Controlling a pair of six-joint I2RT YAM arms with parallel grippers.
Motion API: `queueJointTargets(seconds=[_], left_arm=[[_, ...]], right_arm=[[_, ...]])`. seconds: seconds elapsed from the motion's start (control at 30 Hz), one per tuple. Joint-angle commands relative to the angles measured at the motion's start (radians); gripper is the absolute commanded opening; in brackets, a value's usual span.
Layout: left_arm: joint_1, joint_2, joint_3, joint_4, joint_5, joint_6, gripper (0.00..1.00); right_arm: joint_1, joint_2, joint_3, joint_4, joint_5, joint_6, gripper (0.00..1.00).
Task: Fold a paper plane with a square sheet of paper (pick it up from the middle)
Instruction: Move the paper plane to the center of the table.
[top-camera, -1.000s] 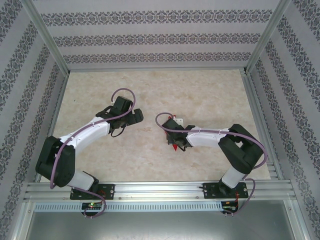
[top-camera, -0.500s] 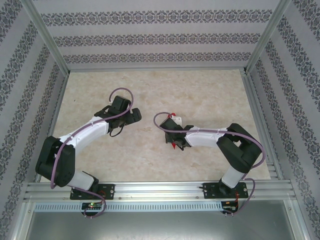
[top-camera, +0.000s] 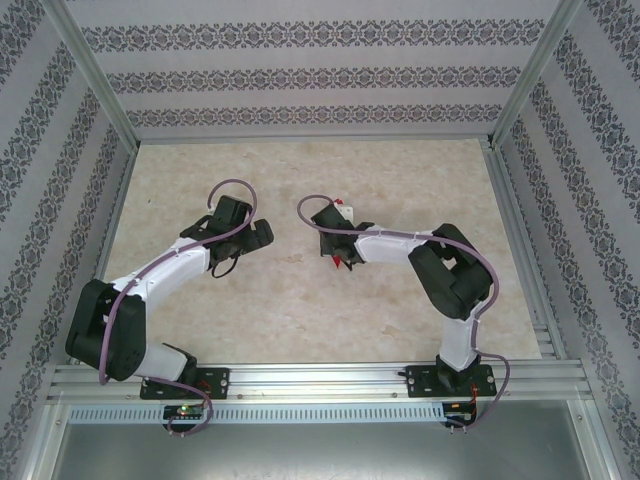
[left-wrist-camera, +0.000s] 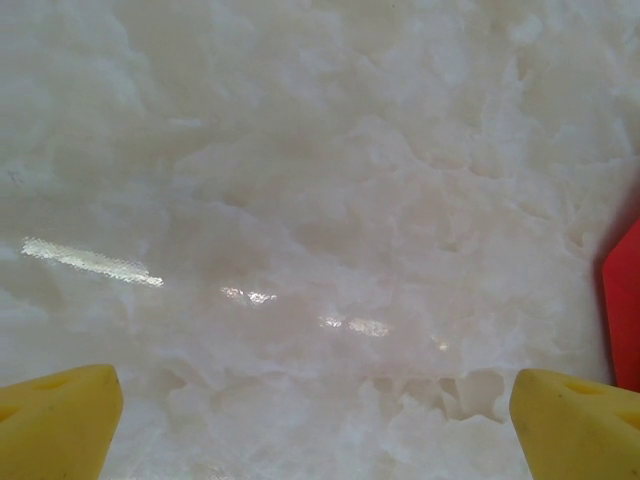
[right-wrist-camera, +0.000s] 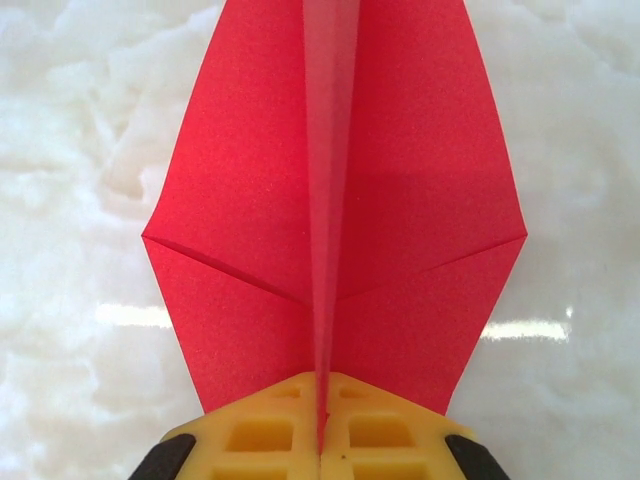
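Observation:
The square sheet of paper is now a folded red paper plane (right-wrist-camera: 420, 200) with a raised centre crease and two angled wings, narrowing toward the far end. My right gripper (right-wrist-camera: 322, 445) is shut on the centre crease at the near end, yellow fingers pressed together. From above, the right gripper (top-camera: 340, 245) hangs over mid-table with red paper (top-camera: 347, 264) poking out beneath it. My left gripper (top-camera: 262, 232) sits just to its left, open and empty. Its yellow fingertips (left-wrist-camera: 55, 420) stand far apart over bare table, with a red sliver of the paper (left-wrist-camera: 625, 300) at the right edge.
The marble-look table (top-camera: 300, 170) is ringed by patterned walls and an aluminium frame (top-camera: 300, 378) at the near edge. The two wrists are about a hand's width apart at the table's middle.
The right arm has carried the red paper farther from the bases and slightly left. The left arm has shifted a little left. The right jaws have closed fully on the crease.

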Motion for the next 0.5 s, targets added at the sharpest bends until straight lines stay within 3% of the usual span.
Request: queueJointTargets(seconds=[0.0, 0.3, 0.47], left_arm=[[0.016, -0.025, -0.007, -0.008, -0.001, 0.004, 1.0], [0.029, -0.03, -0.009, -0.007, -0.003, 0.022, 1.0], [0.041, -0.028, 0.014, -0.002, -0.032, 0.046, 1.0]], right_arm=[[-0.013, 0.046, 0.055, -0.022, -0.013, -0.038, 0.06], [-0.019, 0.127, 0.072, -0.058, -0.033, 0.0, 0.12], [-0.019, 0.057, 0.101, -0.09, -0.033, 0.006, 0.17]])
